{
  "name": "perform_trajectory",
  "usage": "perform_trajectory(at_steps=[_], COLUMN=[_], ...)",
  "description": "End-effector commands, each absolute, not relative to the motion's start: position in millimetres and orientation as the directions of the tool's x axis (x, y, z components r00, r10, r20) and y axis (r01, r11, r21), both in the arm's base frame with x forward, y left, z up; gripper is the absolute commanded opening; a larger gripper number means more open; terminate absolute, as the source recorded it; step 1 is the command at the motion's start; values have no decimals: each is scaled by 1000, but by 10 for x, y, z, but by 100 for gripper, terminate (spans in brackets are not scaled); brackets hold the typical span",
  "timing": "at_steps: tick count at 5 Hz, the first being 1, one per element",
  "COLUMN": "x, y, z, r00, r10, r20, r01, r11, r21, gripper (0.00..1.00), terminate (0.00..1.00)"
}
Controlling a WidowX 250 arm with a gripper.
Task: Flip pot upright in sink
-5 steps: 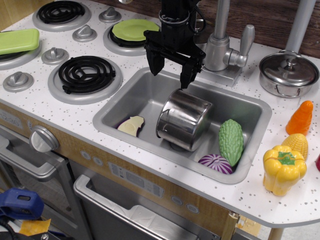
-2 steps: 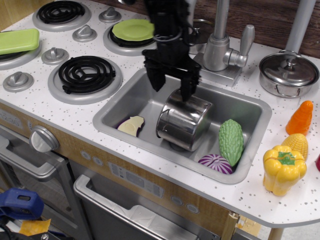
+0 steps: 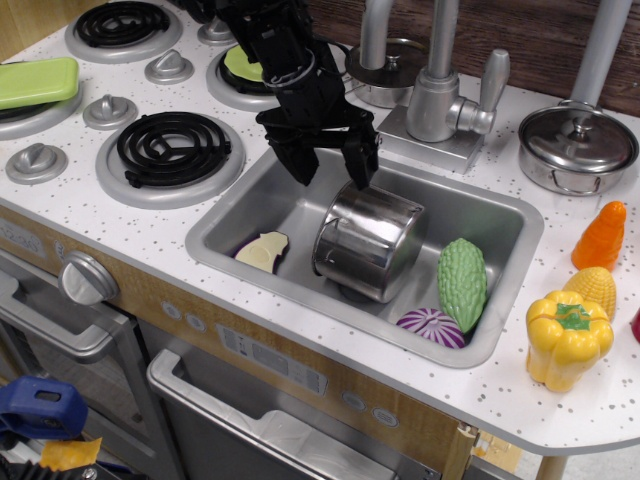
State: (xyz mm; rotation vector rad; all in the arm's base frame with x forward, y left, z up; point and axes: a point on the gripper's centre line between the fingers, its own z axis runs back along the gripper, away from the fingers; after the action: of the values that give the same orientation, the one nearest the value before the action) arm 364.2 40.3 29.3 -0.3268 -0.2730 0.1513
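Observation:
The shiny steel pot (image 3: 367,240) lies tilted on its side in the middle of the grey sink (image 3: 500,215), its base up toward the back and its mouth down toward the front. My black gripper (image 3: 331,172) is open, fingers pointing down, just above the pot's upper left back edge. One finger (image 3: 358,170) is close to the pot's rim; I cannot tell whether it touches. Nothing is held.
In the sink lie an eggplant slice (image 3: 262,250) at left, a green bumpy gourd (image 3: 462,281) and a purple onion half (image 3: 431,327) at right. The faucet (image 3: 440,90) stands behind. A lidded steel pot (image 3: 577,147), pepper (image 3: 567,336), corn (image 3: 594,287) and carrot (image 3: 600,236) sit at right.
My gripper has moved left and lower, tilting so the arm now leans in from the upper left. It stays open. The pot has not moved.

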Motion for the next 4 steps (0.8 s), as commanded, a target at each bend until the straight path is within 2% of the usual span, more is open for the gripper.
perform_trajectory(at_steps=[1,2,3,4], x=[3668,3654,3617,3635], y=[378,359,332,247], z=[315,237,144,96], r00=[931,910,882,834], r10=[301,384,447,536], r20=[206,157,147,131], r01=[-176,-238,-255,-304], r11=[865,793,717,644], r21=[-470,-561,-649,-702], gripper=[100,100,100,100], terminate=[0,0,0,0])
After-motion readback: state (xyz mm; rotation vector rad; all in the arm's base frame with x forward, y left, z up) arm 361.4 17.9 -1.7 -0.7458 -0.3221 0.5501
